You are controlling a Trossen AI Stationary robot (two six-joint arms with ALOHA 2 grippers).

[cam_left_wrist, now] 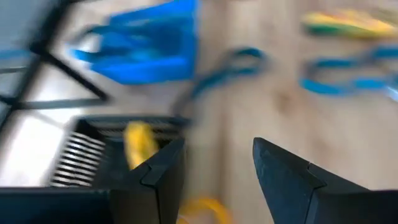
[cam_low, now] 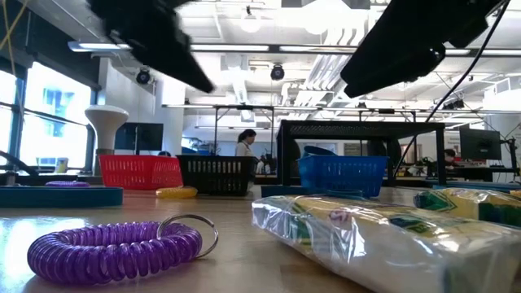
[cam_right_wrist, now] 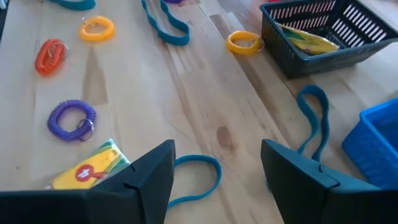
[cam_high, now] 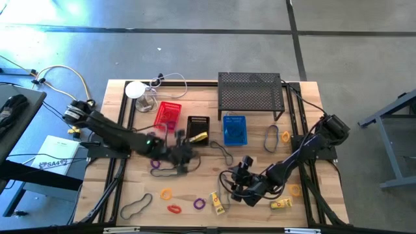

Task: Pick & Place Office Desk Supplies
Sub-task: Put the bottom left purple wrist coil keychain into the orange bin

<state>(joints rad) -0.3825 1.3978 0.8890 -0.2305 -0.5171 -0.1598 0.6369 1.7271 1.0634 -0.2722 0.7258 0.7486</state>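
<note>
Office desk supplies lie loose on the wooden table: a purple coil ring, a red ring, an orange ring, a yellow ring, yellow packets and dark band loops. My right gripper hangs open above the table's near middle; one band loop lies flat under the gap between its fingers. My left gripper is open with nothing between its fingers, and hovers just near of the black basket, which holds a yellow packet.
A red basket, the black basket and a blue basket stand in a row mid-table. Behind them a black wire-mesh shelf stands at the far edge. A white round object with a cable is at the far left.
</note>
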